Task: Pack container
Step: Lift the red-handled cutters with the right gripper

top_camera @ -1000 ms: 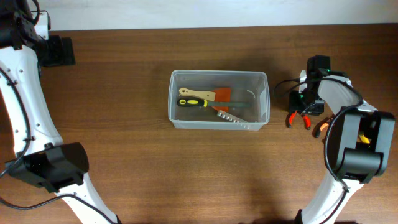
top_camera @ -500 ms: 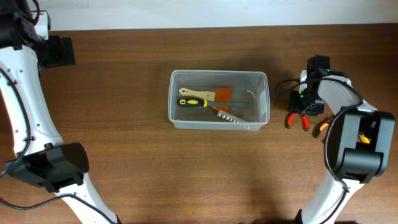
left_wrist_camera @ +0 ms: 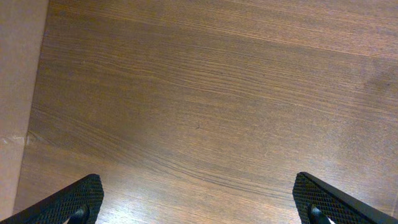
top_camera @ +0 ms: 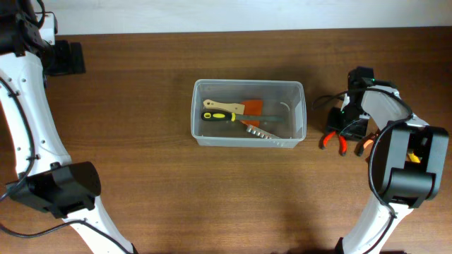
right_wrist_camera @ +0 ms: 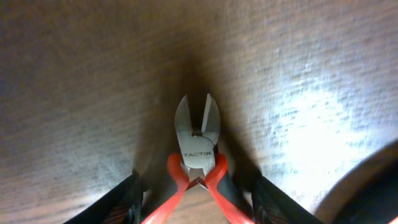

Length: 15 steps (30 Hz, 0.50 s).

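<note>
Overhead view: a clear plastic container [top_camera: 247, 143] sits at the middle of a brown wooden table [top_camera: 141, 197]. Inside it lie a wooden-handled scraper [top_camera: 224, 106] with an orange blade, a file with a yellow and black handle [top_camera: 220, 116], and a metal tool that is too small to name. To its right, near but apart from its wall, the right gripper [top_camera: 337, 135] hangs over a pair of red-handled cutters [top_camera: 330, 141] on the table. A second orange-handled tool [top_camera: 365, 145] shows just beyond, partly hidden by the arm. The left arm [top_camera: 28, 106] reaches to the far left corner, well apart from everything.

Left wrist view: the left gripper [left_wrist_camera: 199, 205] is spread wide over bare wood, with nothing between its fingertips. The container is not in this view.

Right wrist view: the cutters point away from the camera, nose slightly parted, the maker's name "TACTIX" on the joint. The red handles run back between the two fingers [right_wrist_camera: 127, 199] and flare toward them at the bottom edge. Whether the pads press on the handles cannot be told, because the contact lies at or below the frame edge. The container is not in this view.

The step in hand appears to be taking up the cutters for packing. To do it well, both handles should be squeezed evenly so the tool does not swing. It should then be lifted above the rim and carried left to the open right end of the container, clear of the tools already there.
</note>
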Each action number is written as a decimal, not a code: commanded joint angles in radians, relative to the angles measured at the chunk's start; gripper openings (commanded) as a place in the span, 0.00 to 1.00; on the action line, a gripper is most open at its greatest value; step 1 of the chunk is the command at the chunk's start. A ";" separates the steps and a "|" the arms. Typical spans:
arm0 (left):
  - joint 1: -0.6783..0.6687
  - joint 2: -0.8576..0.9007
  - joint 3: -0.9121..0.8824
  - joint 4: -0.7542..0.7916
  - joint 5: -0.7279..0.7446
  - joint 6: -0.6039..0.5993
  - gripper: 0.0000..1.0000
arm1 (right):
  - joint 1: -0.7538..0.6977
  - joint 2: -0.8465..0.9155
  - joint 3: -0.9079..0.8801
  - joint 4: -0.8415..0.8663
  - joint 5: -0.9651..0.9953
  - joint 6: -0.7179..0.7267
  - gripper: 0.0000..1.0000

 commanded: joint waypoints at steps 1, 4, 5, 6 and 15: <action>0.003 0.005 -0.002 -0.001 0.018 -0.012 0.99 | -0.001 0.004 -0.021 -0.012 -0.008 0.021 0.58; 0.003 0.005 -0.002 -0.001 0.018 -0.012 0.99 | -0.002 0.004 -0.021 -0.013 -0.009 0.032 0.56; 0.003 0.005 -0.002 -0.001 0.018 -0.012 0.99 | -0.002 0.004 -0.021 -0.016 -0.010 0.034 0.54; 0.003 0.005 -0.002 -0.001 0.018 -0.012 0.99 | -0.002 0.004 -0.021 -0.021 -0.009 0.040 0.53; 0.003 0.005 -0.002 -0.001 0.018 -0.012 0.99 | -0.002 0.004 -0.021 -0.039 -0.012 0.121 0.53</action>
